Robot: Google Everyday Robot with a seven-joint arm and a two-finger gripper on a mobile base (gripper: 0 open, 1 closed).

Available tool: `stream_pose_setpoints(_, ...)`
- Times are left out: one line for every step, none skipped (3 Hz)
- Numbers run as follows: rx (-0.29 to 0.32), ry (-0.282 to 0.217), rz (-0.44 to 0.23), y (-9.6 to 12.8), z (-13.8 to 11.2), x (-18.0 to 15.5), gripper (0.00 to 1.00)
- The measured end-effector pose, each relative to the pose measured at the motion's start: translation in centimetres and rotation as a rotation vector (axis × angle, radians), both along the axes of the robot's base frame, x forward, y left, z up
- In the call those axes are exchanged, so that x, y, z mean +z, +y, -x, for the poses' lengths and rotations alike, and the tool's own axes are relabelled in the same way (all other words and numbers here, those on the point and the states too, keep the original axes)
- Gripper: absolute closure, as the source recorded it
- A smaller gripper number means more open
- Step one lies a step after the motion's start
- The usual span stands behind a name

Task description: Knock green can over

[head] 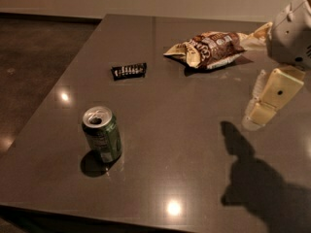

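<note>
The green can (101, 134) stands upright on the dark table (184, 169), near its front left. It has a silver top with the tab opening showing and a whitish label patch on its side. My gripper (256, 114) hangs above the table at the far right, well to the right of the can and not touching it. The white arm housing (291, 30) sits above it at the right edge.
A brown-and-cream snack bag (210, 49) lies at the back right of the table, close to the arm. A small black flat wrapper (129, 71) lies behind the can. The table's left edge drops to a dark floor (34, 62).
</note>
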State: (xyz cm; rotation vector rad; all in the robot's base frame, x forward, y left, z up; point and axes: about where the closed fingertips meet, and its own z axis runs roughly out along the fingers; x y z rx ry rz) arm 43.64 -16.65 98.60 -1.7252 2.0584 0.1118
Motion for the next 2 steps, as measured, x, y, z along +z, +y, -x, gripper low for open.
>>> stream_pose_setpoints(0.032, 0.009, -0.120, 4.6, 0.7, -0.5, 0.00)
stream_pose_setpoints(0.033, 0.031, -0.191, 7.3, 0.9, -2.2, 0.00)
